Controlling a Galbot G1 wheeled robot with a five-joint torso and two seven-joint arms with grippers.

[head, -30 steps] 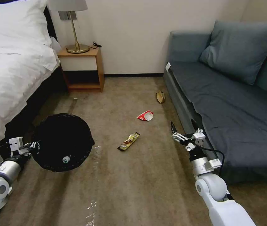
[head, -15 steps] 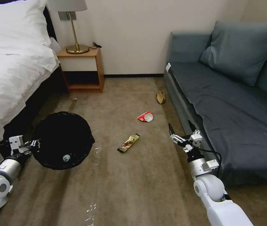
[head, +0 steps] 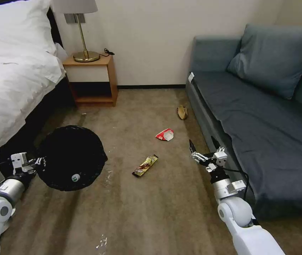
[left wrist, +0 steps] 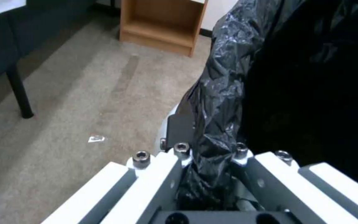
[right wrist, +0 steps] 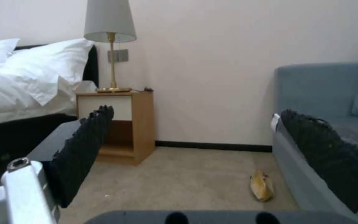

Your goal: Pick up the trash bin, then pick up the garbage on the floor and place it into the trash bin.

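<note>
The trash bin (head: 71, 157), lined with a black bag, hangs above the carpet at the left, held at its rim by my left gripper (head: 39, 163). The left wrist view shows the jaws shut on the bin's bag-covered rim (left wrist: 212, 130). A bottle cap (head: 75, 177) shows inside the bin. On the floor lie pieces of garbage: a yellow-brown wrapper (head: 145, 165), a red-and-white packet (head: 165, 134) and a banana peel (head: 182, 112), which also lies ahead in the right wrist view (right wrist: 262, 185). My right gripper (head: 203, 146) hovers open beside the sofa, right of the wrapper, holding nothing.
A grey sofa (head: 264, 117) runs along the right, close to my right arm. The bed (head: 12, 81) fills the left, with a wooden nightstand (head: 92, 79) and lamp (head: 82, 32) at the back wall. Open carpet lies between bed and sofa.
The whole view has shifted slightly, so the camera moved. The right gripper has drifted a little left and down. The left gripper still holds the bin.
</note>
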